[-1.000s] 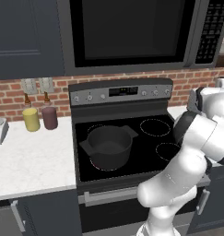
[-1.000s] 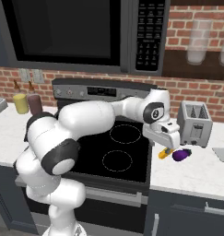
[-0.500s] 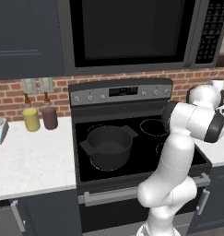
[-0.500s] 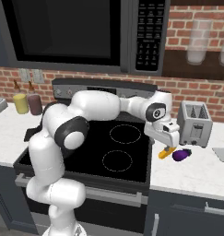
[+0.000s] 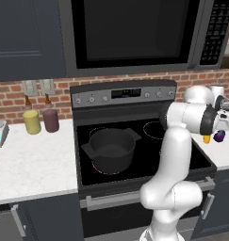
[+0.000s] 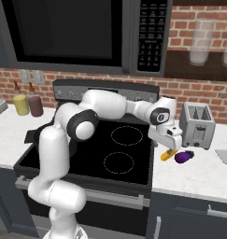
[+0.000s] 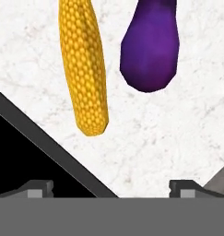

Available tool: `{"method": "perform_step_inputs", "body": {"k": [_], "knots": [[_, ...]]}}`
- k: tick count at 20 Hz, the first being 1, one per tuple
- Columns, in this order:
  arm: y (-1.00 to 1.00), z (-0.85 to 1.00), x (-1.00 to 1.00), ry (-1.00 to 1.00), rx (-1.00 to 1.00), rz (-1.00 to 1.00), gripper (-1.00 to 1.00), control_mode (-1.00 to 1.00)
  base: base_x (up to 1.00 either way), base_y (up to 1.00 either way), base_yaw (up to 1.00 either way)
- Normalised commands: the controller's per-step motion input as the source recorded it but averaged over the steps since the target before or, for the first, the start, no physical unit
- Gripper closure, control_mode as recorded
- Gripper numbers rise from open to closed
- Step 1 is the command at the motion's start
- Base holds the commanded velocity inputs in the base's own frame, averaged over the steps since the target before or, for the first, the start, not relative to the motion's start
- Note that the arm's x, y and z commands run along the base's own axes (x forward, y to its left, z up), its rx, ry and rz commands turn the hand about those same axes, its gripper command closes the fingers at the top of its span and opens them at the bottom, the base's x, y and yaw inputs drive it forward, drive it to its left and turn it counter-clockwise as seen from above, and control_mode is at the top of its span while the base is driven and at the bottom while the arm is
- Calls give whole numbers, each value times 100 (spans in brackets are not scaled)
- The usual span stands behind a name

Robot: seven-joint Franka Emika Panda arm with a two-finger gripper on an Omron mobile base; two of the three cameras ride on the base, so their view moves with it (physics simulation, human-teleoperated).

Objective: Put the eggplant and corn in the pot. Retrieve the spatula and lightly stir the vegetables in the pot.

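Corn [image 7: 85, 69] and eggplant [image 7: 150, 44] are lying side by side on the white counter [image 7: 178, 138] right of the stove, apart from each other.

The gripper [image 6: 169, 145] is hanging just above them with its jaws spread wide and nothing held; the pot [image 5: 111, 148] is sitting empty on the front left burner, well apart. To grasp well, I judge it should be centring over one vegetable, likely the corn, straddling it across its narrow width before closing.
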Motion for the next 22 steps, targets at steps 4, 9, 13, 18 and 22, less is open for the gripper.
{"method": "perform_step_inputs", "body": {"k": [4, 9, 13, 18, 22], "knots": [[-1, -30, 7, 0, 0, 0, -100, -100, 0, 0, 0], [0, -27, 2, 0, 0, 0, -100, -100, 0, 0, 0], [0, -29, 2, 0, 0, 0, -100, -100, 0, 0, 0], [-1, -26, 1, -3, 0, 0, -100, -100, 0, 0, 0], [-2, -22, 4, -4, 0, 0, -100, -100, 0, 0, 0]]}}
